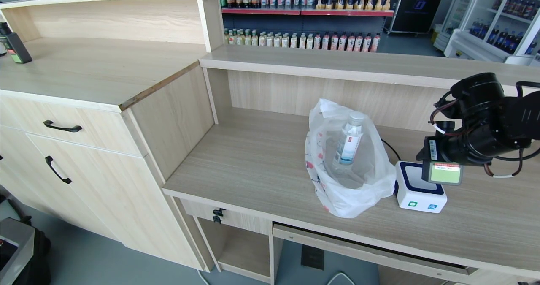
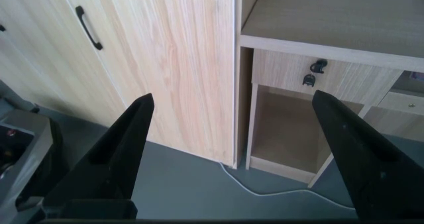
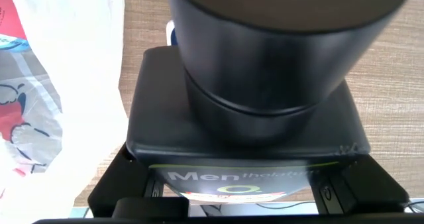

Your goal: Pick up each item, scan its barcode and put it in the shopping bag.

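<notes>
My right gripper (image 1: 441, 160) is shut on a black bottle (image 1: 446, 172) with a green label, held roughly upright just above the white barcode scanner (image 1: 419, 190) on the counter. In the right wrist view the black bottle (image 3: 265, 98) is clamped in my right gripper (image 3: 245, 197), with the shopping bag (image 3: 59, 85) beside it. The white shopping bag (image 1: 350, 192) stands open left of the scanner with a clear water bottle (image 1: 348, 143) leaning inside. My left gripper (image 2: 232, 164) is held open, pointing nearly level toward the cabinet.
The wooden counter (image 1: 261, 158) has bare room left of the bag. A raised cabinet top (image 1: 97, 69) at the left carries a dark bottle (image 1: 14, 44). A black cable (image 1: 390, 147) runs behind the scanner. Drink shelves (image 1: 303, 10) stand behind.
</notes>
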Tool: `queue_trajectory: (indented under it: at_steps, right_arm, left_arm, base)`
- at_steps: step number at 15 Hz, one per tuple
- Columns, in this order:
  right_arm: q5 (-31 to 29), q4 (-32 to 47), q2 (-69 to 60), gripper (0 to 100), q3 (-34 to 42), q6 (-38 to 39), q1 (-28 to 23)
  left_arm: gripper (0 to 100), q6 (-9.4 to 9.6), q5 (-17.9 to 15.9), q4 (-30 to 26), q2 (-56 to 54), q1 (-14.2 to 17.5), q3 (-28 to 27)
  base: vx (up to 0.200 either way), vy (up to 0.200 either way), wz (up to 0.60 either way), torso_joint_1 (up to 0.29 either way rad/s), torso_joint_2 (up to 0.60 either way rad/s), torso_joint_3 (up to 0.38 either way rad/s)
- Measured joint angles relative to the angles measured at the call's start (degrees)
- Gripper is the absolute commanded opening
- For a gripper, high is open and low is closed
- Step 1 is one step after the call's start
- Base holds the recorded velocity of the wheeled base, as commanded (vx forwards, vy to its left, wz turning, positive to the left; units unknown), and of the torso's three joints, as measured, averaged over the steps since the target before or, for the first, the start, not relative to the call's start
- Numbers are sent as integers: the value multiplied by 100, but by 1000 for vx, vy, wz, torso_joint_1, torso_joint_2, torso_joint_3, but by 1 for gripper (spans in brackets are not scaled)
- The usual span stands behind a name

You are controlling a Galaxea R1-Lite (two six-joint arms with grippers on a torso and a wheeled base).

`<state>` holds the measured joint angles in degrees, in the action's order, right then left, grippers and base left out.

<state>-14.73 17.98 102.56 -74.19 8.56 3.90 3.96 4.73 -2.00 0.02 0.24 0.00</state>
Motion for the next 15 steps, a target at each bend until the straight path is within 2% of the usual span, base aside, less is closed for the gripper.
queue_trajectory:
  at_steps: [7,9,10,13,15]
  right_arm:
    - [-134,-9,-121,0,46,-20,-40]
    - [-130,-384,-221,0,27,-229,-38]
    - [-122,-846,-271,0,71,-424,-32]
    - [28,-3555,-334,0,479,-1236,-10]
    - [323,-5243,-302,0,1065,-1892,6]
  left_arm:
    - [100,-2,0,-2,0,0,0]
    - [100,0,0,-2,0,0,0]
    - [100,0,0,-2,0,0,0]
    - [100,-2,0,0,0,0,0]
    - [100,0,0,0,0,0,0]
  base:
    - [0,0,0,0,0,0]
    - [0,0,0,0,0,0]
    - [0,0,0,0,0,0]
    - [0,0,0,0,0,0]
    - [0,0,0,0,0,0]
